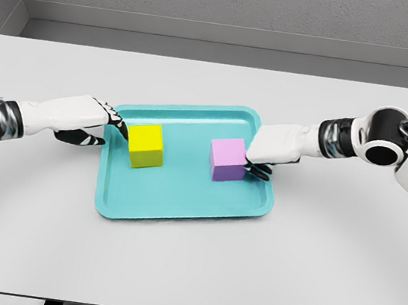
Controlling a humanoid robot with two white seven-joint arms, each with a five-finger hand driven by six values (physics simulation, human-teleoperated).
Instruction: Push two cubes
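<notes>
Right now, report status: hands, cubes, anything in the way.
Left hand at yellow cube, right hand at purple cube, neither gripping. Both cubes apart on the teal tray. Nothing between them.

Bare simulated test room — a plain white surface [189, 263] against blank grey walls [231, 2], flat even lighting, no furniture or clutter. A teal tray [182, 206] holding plain coloured cubes [146, 146] — lab-style bench setup, not a home.
</notes>
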